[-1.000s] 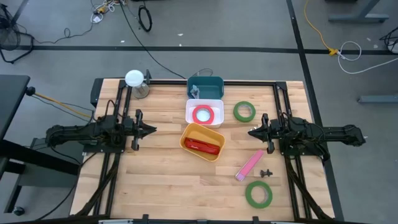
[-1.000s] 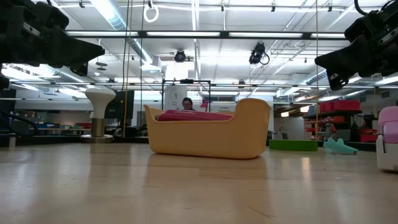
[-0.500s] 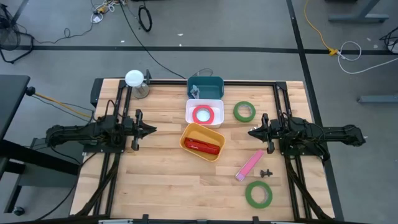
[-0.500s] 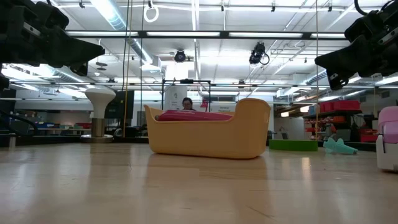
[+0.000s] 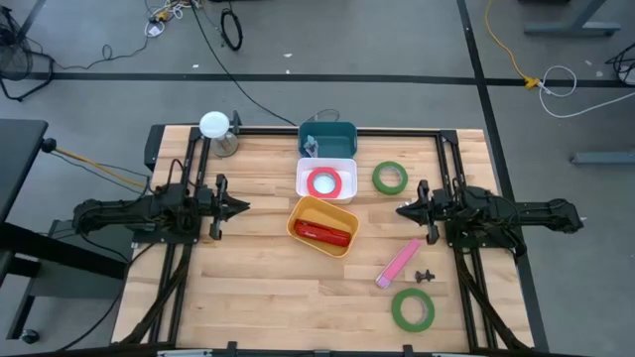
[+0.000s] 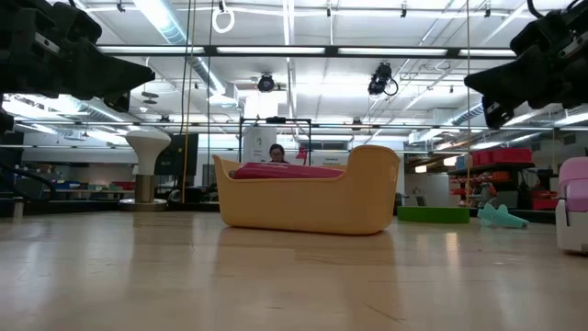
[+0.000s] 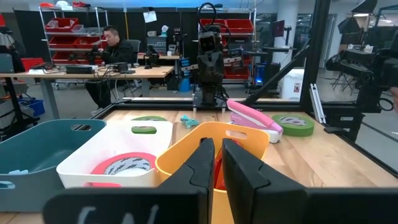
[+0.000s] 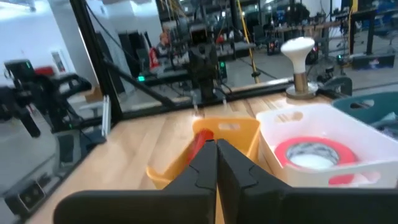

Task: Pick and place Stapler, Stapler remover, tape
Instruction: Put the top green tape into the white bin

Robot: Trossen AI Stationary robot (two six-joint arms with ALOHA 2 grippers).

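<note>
You've got a pale wood-plank table (image 5: 248, 297) under you, with three smooth plastic bins in a line up the middle. The rounded yellow bin (image 5: 322, 225) holds the red stapler (image 5: 319, 233). At its 12 o'clock the white bin (image 5: 326, 179) carries the flat red tape ring (image 5: 323, 182), and beyond that the teal bin (image 5: 327, 138) has a small pale item I can't make out. Still loose on the table: one green tape ring (image 5: 390, 178) at 3 o'clock of the white bin, a pink stapler (image 5: 398, 263), a small dark stapler remover (image 5: 426, 275) just beside it, and a second green tape ring (image 5: 412, 309) at the near edge. Your left gripper (image 5: 241, 207) sits at the yellow bin's 9 o'clock, fingers nearly together and empty. Your right gripper (image 5: 402, 210) is at 3 o'clock, fingers pressed closed, nothing between them, raised above a small teal item on the table.
</note>
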